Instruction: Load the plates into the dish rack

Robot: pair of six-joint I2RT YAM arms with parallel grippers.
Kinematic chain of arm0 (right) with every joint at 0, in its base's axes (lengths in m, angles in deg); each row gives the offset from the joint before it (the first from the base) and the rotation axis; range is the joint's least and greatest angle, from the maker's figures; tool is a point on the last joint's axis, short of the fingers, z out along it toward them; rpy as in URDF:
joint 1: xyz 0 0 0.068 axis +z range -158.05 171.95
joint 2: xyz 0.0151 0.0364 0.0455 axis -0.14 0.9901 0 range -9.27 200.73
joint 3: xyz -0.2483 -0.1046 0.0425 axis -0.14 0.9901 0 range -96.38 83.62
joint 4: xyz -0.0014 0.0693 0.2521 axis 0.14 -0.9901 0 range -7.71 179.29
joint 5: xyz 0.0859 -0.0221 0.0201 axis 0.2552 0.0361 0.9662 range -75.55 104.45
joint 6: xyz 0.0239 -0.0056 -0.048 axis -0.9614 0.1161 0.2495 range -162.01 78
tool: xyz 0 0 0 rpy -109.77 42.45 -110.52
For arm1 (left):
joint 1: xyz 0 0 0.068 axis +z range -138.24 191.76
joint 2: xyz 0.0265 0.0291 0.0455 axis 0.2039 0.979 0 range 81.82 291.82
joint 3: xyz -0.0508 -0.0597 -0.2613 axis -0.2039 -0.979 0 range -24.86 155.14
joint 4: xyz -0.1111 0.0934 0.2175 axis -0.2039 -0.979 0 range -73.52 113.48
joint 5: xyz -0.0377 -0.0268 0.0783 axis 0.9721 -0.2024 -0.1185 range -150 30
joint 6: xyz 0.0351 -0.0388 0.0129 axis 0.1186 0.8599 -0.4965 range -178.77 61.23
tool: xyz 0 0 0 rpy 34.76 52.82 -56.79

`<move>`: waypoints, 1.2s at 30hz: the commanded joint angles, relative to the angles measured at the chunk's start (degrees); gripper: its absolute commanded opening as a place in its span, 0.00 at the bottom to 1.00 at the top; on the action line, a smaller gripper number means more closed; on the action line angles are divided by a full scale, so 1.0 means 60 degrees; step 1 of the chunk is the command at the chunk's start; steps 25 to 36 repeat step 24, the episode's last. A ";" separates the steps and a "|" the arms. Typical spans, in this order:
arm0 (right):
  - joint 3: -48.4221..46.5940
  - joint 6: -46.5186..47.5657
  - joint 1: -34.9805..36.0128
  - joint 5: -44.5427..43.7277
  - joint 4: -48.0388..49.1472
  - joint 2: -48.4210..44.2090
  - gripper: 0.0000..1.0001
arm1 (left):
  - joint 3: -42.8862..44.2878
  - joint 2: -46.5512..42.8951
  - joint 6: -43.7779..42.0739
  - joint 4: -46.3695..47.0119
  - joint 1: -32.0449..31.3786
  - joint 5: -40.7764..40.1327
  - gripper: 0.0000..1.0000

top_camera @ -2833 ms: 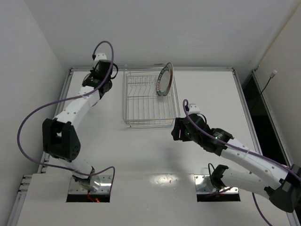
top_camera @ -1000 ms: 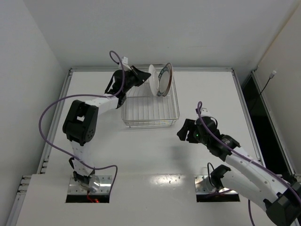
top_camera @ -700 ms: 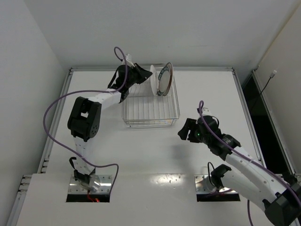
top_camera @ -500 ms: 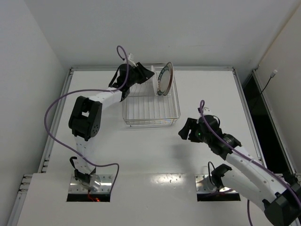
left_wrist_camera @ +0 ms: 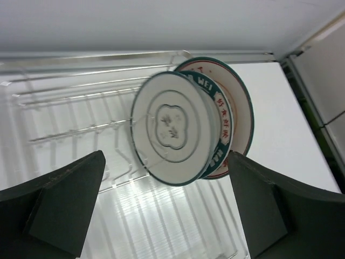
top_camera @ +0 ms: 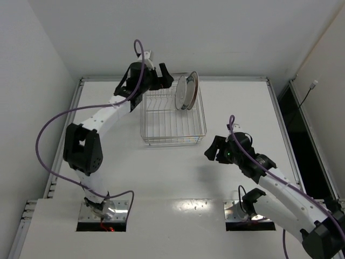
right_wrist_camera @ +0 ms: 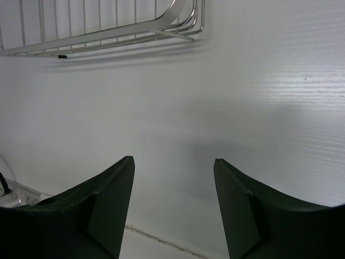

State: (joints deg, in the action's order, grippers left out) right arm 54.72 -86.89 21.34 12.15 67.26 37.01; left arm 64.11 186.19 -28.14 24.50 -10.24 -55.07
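Three plates [top_camera: 186,90] stand on edge close together at the far right end of the silver wire dish rack [top_camera: 171,121]. In the left wrist view the nearest plate [left_wrist_camera: 171,127] shows a white face with thin rings. A teal-rimmed plate [left_wrist_camera: 225,116] stands behind it, and a third plate [left_wrist_camera: 245,116] behind that. My left gripper [top_camera: 166,75] [left_wrist_camera: 166,156] hangs open just left of the plates and touches none of them. My right gripper [top_camera: 209,150] [right_wrist_camera: 172,160] is open and empty over the bare table, near the rack's front right corner [right_wrist_camera: 183,29].
The left part of the rack [left_wrist_camera: 64,124] holds only upright tines. A raised frame [top_camera: 172,79] edges the white table, with walls close behind and to the left. A dark gap [top_camera: 296,118] runs along the table's right side.
The left gripper carried a plate into the rack beside the others, opened and drew back to the left. The plate stays standing there. The right arm has hardly moved.
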 commanded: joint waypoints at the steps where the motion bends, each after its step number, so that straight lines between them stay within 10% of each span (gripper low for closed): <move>1: 0.0013 0.0098 -0.0049 0.0106 0.0418 0.0064 0.58 | -0.0588 -0.1267 -0.1807 -0.0711 -0.0127 -0.1389 0.96; 7: 0.0013 0.0098 -0.0049 0.0296 0.0521 0.0255 0.58 | -0.2850 -0.3052 -0.2937 -0.0991 -0.0318 -0.3875 0.97; 13: 0.0101 0.0186 -0.0049 0.0472 0.0740 0.0065 0.65 | -0.7223 -0.5531 -0.3624 0.1937 -0.1252 -0.6315 1.00; 21: 0.0013 0.0302 -0.0049 0.0662 0.0740 0.0415 0.66 | -0.7606 -0.5459 -0.5061 0.3229 -0.2134 -0.8730 1.00; 36: -0.0103 0.0391 -0.0152 0.0853 0.0843 0.0679 0.66 | -0.8131 -0.5559 -0.5660 0.4174 -0.2529 -0.8937 1.00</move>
